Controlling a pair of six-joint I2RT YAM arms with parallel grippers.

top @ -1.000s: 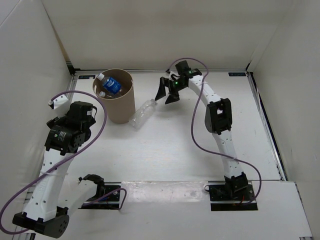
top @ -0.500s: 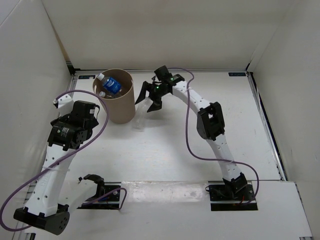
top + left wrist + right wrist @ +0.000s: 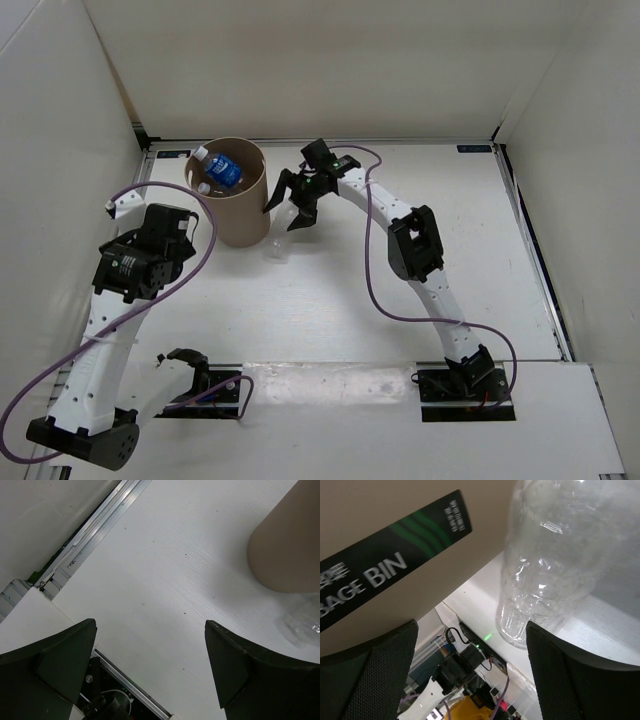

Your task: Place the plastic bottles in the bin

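Black and wide open, our right claw (image 3: pixel 287 207) hangs over the clear bottle (image 3: pixel 555 555), which lies just beside the bin (image 3: pixel 240 215). We judge this is the reach for a grasp: next we must lower, close on the bottle and lift it over the bin's edge. Our left claw (image 3: pixel 150 624) is open too, and empty.

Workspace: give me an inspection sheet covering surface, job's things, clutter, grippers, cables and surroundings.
Surface: white table, bare apart from the job's things.
Job's things: tan bin upright at far left, holding a blue-labelled bottle and a second white cap. A clear bottle lies on the table beside the bin.
Clutter: nothing seen.
Grippers: right gripper open over the clear bottle, no grip seen. Left gripper open, holding nothing, short of the bin.
Cables: purple cable looped along each arm.
Surroundings: white enclosure walls.
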